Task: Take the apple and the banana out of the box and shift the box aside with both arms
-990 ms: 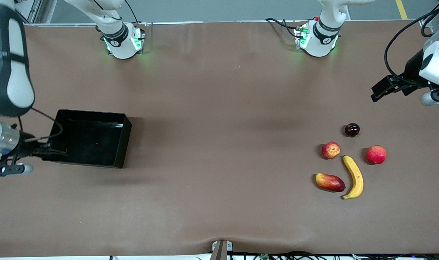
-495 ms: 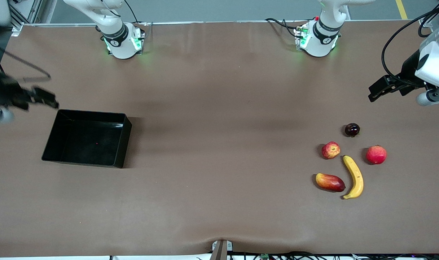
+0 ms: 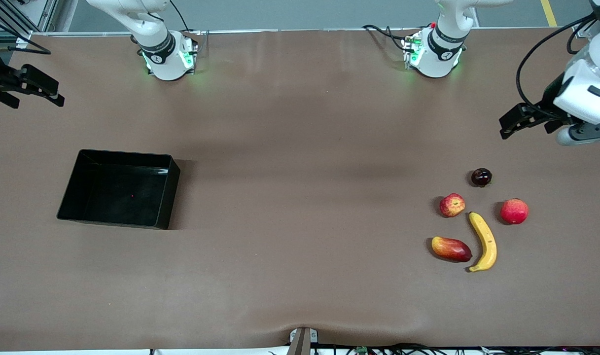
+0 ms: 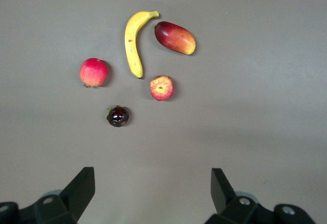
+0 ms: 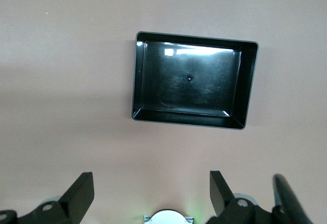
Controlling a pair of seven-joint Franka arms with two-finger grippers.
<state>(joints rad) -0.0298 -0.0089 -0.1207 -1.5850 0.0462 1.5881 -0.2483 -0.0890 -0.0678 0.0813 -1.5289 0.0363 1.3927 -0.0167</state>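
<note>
Open middle, fruit crowded at one end

The tabletop (image 3: pixel 300 197) between the box (image 3: pixel 167 197) and the fruit lies bare. Toward the left arm's end, the banana (image 3: pixel 484 241), apple (image 3: pixel 452 205), a red-yellow oval fruit (image 3: pixel 451 248), a round red fruit (image 3: pixel 514 211) and a dark fruit (image 3: pixel 481 177) lie close together with narrow gaps; the oval fruit's tip is just beside the banana.

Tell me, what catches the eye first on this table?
A black tray sits alone toward the right arm's end. Toward the left arm's end lies a bright cluster of fruit, with a yellow banana beside a small red apple. Both grippers, right and left, hang open above the table's ends.
</note>
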